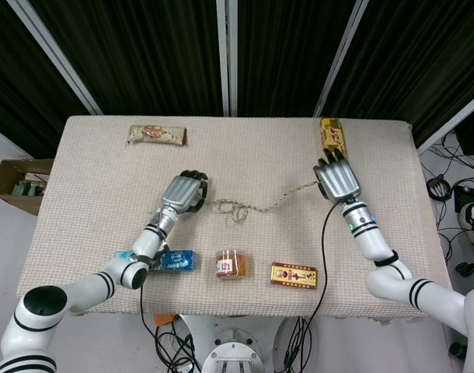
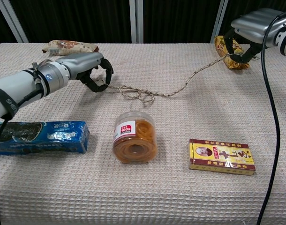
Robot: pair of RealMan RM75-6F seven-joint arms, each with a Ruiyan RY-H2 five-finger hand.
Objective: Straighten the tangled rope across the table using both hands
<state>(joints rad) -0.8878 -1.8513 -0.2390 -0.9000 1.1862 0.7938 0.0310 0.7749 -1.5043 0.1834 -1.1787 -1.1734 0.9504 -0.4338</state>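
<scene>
A thin beige rope point(image 1: 272, 200) runs across the middle of the table, with a small knotted tangle point(image 1: 232, 208) near its left end. My left hand point(image 1: 184, 192) curls its fingers around the rope's left end. In the chest view that left hand point(image 2: 89, 70) sits just left of the tangle point(image 2: 140, 95), and the rope enters its bent fingers. My right hand point(image 1: 338, 179) pinches the rope's right end. The chest view shows the right hand point(image 2: 252, 29) holding that end a little above the table, so the rope point(image 2: 194, 75) rises toward it.
A blue cookie pack point(image 2: 42, 137), a jar of orange rings point(image 2: 135, 137) and a yellow-red box point(image 2: 220, 156) lie in a row near the front edge. A snack bar point(image 1: 157, 134) lies back left. A yellow packet point(image 1: 331, 136) lies behind my right hand.
</scene>
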